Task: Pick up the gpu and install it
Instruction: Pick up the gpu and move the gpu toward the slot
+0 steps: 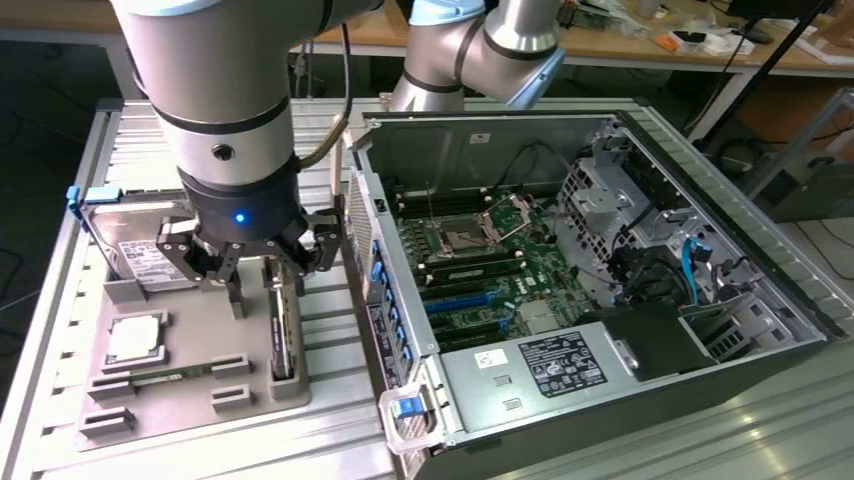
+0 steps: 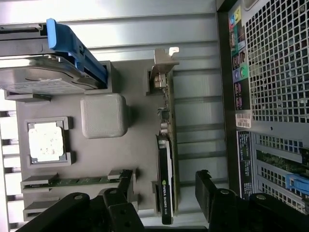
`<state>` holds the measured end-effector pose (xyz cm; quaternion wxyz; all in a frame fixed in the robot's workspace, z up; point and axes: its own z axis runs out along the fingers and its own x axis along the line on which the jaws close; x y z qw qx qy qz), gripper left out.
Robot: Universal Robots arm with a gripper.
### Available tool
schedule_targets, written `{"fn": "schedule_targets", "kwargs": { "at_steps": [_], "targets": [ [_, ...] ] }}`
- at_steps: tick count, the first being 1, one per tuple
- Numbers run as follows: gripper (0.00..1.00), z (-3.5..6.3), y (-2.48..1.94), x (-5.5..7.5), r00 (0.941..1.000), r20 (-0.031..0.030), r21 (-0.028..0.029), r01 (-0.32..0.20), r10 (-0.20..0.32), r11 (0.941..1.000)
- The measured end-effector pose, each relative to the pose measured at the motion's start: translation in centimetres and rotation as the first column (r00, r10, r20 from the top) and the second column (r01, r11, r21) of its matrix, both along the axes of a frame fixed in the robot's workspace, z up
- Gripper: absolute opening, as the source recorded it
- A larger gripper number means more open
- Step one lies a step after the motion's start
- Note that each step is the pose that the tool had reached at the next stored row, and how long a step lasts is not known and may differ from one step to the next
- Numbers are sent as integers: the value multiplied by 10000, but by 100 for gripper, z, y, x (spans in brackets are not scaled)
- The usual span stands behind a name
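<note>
The work is at its very start: the gpu (image 1: pixel 280 335) (image 2: pixel 166 159) stands on its long edge in its slot along the side of the grey tray (image 1: pixel 187 340) (image 2: pixel 96 159) nearest the computer case (image 1: pixel 467 150), with its pale bracket at the tray's far end. It has not been lifted. The gripper (image 1: pixel 260 290) (image 2: pixel 164 179) hangs low over the tray, its fingers (image 2: pixel 120 193) spread wide, one on each side of the card. In the wrist view a gap shows on both sides, so they hold nothing. The case lies open beside the tray on the bench (image 1: pixel 334 400), and the slots on its motherboard (image 1: pixel 467 270) look empty. Grasping, carrying and seating the card all remain to be done.
</note>
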<state>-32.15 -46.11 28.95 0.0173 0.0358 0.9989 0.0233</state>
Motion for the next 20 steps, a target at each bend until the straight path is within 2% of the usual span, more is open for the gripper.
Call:
{"fn": "schedule_targets", "kwargs": {
  "at_steps": [20],
  "targets": [
    [63, -378, 0, 2, 10000, 9, 0, 1, -1, 10000]
  ]
}}
